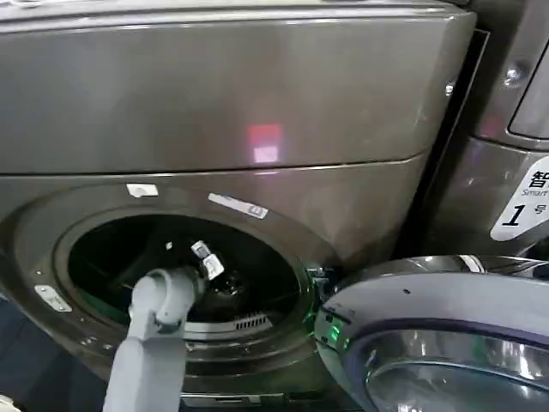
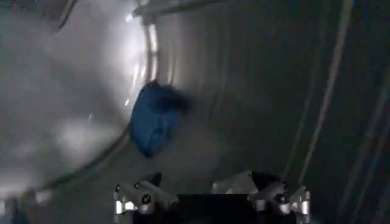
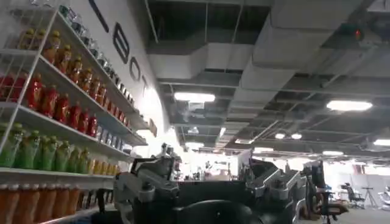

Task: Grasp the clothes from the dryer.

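Note:
The dryer [image 1: 257, 103] is a bronze-grey front-loader and its round porthole [image 1: 184, 275] stands open. My left arm reaches through the porthole, with the left gripper [image 1: 225, 281] deep in the dark drum. In the left wrist view a crumpled blue piece of clothes [image 2: 155, 119] lies on the drum wall [image 2: 256, 91], ahead of the left gripper [image 2: 204, 182] and apart from it. That gripper is open with nothing between its fingers. My right gripper [image 3: 207, 163] is open and empty, pointing out into the room away from the dryer.
The dryer's round glass door [image 1: 446, 335] hangs open at the lower right, close beside the porthole. A neighbouring machine [image 1: 506, 129] with a white label stands to the right. Shelves of drink bottles [image 3: 55, 109] show in the right wrist view.

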Action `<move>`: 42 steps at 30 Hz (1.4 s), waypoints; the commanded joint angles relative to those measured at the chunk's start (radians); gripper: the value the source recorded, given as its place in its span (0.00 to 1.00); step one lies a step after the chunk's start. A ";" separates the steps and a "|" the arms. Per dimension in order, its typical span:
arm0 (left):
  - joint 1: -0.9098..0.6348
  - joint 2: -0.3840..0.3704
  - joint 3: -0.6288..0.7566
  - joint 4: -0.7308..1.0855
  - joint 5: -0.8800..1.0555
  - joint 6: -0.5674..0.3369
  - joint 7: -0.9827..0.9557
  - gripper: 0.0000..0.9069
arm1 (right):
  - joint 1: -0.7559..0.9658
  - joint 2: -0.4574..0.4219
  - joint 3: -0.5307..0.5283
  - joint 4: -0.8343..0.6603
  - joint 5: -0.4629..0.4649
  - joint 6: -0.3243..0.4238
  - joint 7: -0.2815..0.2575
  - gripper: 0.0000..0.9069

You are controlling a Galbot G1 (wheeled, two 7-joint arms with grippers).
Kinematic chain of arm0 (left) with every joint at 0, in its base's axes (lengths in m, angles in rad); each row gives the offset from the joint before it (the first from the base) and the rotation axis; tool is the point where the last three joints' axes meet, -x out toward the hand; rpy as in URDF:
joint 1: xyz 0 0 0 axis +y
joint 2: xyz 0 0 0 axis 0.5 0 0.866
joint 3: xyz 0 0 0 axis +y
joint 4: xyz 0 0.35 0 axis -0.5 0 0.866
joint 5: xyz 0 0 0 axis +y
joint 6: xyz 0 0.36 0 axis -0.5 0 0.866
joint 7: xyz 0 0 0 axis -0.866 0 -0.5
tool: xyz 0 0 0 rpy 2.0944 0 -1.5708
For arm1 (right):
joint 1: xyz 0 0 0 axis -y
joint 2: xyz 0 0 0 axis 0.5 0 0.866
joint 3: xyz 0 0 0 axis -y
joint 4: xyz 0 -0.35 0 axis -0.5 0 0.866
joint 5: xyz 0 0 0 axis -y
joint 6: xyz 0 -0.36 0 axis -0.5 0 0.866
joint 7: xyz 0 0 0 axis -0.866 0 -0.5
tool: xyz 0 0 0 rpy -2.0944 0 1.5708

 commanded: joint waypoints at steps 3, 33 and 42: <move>-0.031 0.024 0.015 0.075 -0.017 -0.185 0.042 1.00 | 0.001 0.001 -0.002 -0.004 -0.007 0.002 0.000 1.00; -0.015 0.059 0.014 0.341 -0.079 -0.113 0.041 0.00 | 0.012 0.003 -0.026 0.009 -0.013 0.001 0.001 1.00; -0.033 0.045 0.019 0.376 -0.107 -0.070 0.040 0.00 | 0.013 0.002 -0.031 0.007 -0.013 0.002 0.001 1.00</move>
